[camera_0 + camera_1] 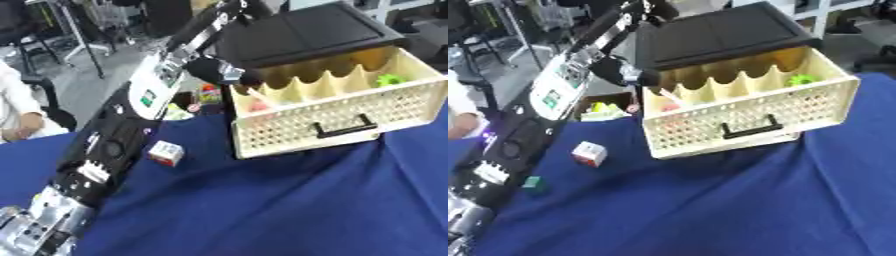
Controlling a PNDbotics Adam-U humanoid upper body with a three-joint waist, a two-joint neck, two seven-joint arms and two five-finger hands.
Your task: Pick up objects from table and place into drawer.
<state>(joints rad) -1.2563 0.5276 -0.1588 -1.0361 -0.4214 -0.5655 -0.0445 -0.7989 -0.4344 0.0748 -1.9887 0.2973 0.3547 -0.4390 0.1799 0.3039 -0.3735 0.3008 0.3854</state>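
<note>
A cream perforated drawer [350, 117] with a black handle [343, 129] stands pulled out from under a black cabinet top [306, 32]. A green object [391, 79] lies in its right compartment and a pinkish one [259, 106] in its left. On the blue cloth, left of the drawer, sits a small white and red cube [165, 153]. A tiny green block [533, 185] lies nearer the left edge. My left arm runs from the lower left up past the cube. Its dark hand [213, 70] is at the drawer's left rear corner. My right hand does not show.
Behind the cloth's far edge, left of the drawer, sit a yellow-green item [604, 109] and a small red one [208, 92]. A person's white sleeve [16, 107] shows at the left edge. Chairs and stands fill the floor beyond. Blue cloth [289, 200] spreads in front of the drawer.
</note>
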